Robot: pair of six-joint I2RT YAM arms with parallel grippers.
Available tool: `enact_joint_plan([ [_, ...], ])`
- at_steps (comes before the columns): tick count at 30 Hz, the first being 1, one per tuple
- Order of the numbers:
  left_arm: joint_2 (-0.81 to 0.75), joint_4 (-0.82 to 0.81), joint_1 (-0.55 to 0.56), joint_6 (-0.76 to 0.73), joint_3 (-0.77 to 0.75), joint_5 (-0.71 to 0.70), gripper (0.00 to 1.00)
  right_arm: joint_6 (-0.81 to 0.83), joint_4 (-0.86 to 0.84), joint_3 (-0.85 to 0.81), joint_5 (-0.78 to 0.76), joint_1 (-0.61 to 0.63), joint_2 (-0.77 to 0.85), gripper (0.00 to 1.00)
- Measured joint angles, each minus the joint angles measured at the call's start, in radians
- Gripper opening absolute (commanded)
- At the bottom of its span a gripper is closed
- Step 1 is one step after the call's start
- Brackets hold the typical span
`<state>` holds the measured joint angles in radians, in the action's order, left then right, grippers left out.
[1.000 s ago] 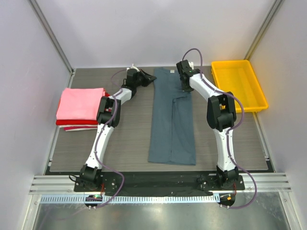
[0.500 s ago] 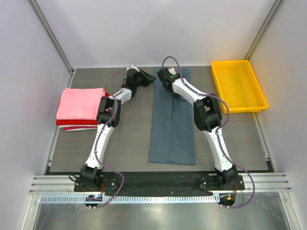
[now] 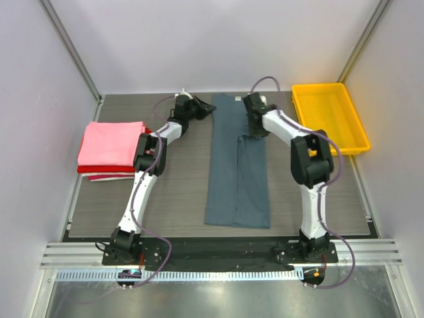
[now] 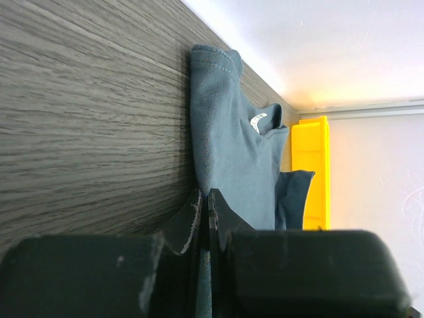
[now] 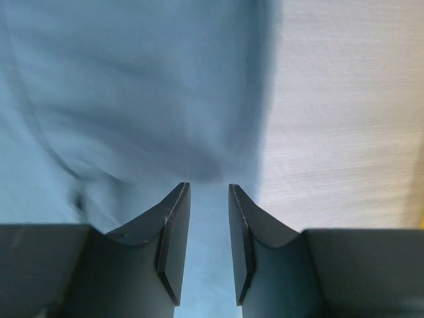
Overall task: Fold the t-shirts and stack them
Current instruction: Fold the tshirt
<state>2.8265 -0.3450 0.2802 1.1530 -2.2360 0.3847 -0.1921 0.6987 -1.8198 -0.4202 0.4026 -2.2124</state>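
Observation:
A slate blue-grey t-shirt (image 3: pixel 236 165) lies lengthwise in the middle of the table, its sides folded in to a long narrow strip. My left gripper (image 3: pixel 204 110) is at its far left corner, shut on a fold of the blue fabric (image 4: pixel 232 152), which runs between the closed jaws (image 4: pixel 205 199). My right gripper (image 3: pixel 257 129) hovers open over the shirt's far right part. Nothing is between its fingers (image 5: pixel 209 192); the blurred blue cloth (image 5: pixel 132 99) lies beneath them. A folded pink t-shirt (image 3: pixel 111 142) tops a stack at the left, with red (image 3: pixel 99 169) and white (image 3: pixel 106 177) edges under it.
A yellow plastic tray (image 3: pixel 329 118) stands at the far right of the table, also seen in the left wrist view (image 4: pixel 311 172). Grey walls close in the back and both sides. Bare wood-grain table (image 5: pixel 344 119) shows right of the shirt's edge.
My right gripper has opened and let go of the shirt. Its arm swung left over the collar area, then back to the right side. The left gripper has kept its hold.

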Motion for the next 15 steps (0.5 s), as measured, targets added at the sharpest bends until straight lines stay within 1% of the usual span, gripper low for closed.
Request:
enact_joint_plan([
  [2,0.000,0.000,0.000,0.000,0.000,0.000,0.05,-0.051,-0.087,0.155,0.124,-0.077,0.107,0.36],
  [5,0.000,0.000,0.000,0.000,0.000,0.000,0.05,-0.099,-0.174,0.275,0.232,-0.177,0.194,0.37],
  [7,0.000,0.000,0.000,0.000,0.000,0.000,0.05,-0.120,-0.231,0.306,0.298,-0.227,0.209,0.36],
  [9,0.000,-0.001,0.000,0.000,0.000,0.000,0.05,-0.141,-0.280,0.322,0.372,-0.248,0.208,0.36],
  [11,0.000,-0.003,0.000,0.000,0.002,0.000,0.05,-0.158,-0.314,0.336,0.438,-0.250,0.208,0.34],
  [15,0.000,-0.003,0.000,0.000,0.002,0.000,0.05,-0.190,-0.389,0.354,0.540,-0.250,0.207,0.34],
])
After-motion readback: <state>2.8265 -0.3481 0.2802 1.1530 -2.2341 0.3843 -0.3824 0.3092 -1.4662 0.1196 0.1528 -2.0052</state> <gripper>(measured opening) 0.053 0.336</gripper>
